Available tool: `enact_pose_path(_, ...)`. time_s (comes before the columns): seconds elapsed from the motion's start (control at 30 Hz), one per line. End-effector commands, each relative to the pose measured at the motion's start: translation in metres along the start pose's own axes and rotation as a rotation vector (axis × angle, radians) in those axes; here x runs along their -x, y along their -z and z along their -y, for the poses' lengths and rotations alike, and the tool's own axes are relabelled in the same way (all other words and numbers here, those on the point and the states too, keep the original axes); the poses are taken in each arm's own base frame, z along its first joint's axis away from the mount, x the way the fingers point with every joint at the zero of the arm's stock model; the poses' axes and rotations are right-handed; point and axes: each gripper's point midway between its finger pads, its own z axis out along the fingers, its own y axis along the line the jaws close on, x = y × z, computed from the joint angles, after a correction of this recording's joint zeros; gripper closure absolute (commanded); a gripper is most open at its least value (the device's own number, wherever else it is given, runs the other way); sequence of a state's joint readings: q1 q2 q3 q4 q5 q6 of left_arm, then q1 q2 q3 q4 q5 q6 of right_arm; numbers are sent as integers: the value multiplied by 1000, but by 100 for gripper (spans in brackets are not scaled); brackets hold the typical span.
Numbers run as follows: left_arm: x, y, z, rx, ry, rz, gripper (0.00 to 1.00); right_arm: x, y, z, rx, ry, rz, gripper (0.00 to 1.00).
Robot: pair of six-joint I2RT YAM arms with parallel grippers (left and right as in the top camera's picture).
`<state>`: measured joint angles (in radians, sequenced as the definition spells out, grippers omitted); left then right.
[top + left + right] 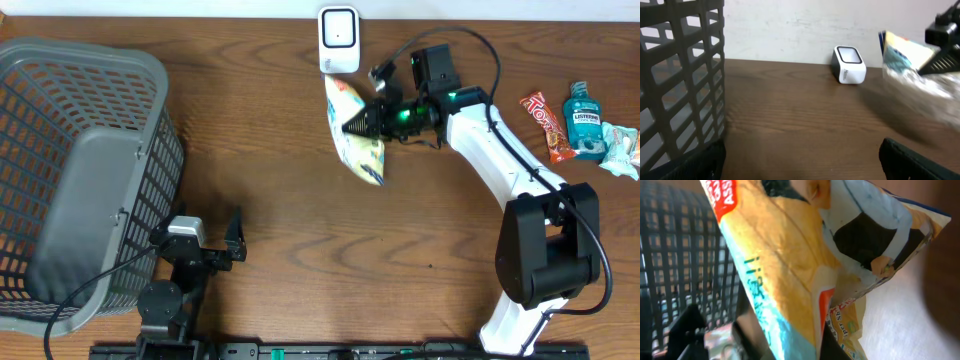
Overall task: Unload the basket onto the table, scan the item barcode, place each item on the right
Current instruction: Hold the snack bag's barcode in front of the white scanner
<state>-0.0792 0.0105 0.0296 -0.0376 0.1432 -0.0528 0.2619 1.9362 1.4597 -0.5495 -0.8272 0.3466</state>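
Observation:
A yellow and light-blue snack bag (366,160) hangs just below the white barcode scanner (339,38) at the table's far edge. My right gripper (352,124) is shut on the bag's side. In the right wrist view the bag (790,270) fills the frame between the dark fingers (756,336). No barcode is visible on it. My left gripper (236,238) stands open and empty near the front left, beside the basket. Its view shows the scanner (849,64) ahead and the blurred bag (907,62) at right.
A large grey mesh basket (90,170) takes up the left side of the table. At the far right lie a red candy bar (548,125), a blue Listerine bottle (585,118) and a pale packet (622,148).

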Motion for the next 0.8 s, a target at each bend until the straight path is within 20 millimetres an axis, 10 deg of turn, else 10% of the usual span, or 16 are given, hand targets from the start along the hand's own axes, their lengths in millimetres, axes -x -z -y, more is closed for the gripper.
enact_pose_path(0.0, -15, -2, -3, 8, 9, -36, 2, 42, 17, -5, -79, 20, 164, 99)
enact_pose_path(0.37, -15, -2, -3, 8, 9, -36, 2, 141, 55, 12, -412, 16, 669, 99)
enact_pose_path(0.77, -15, -2, -3, 8, 9, -36, 2, 232, 10, 18, -331, 56, 836, 99)
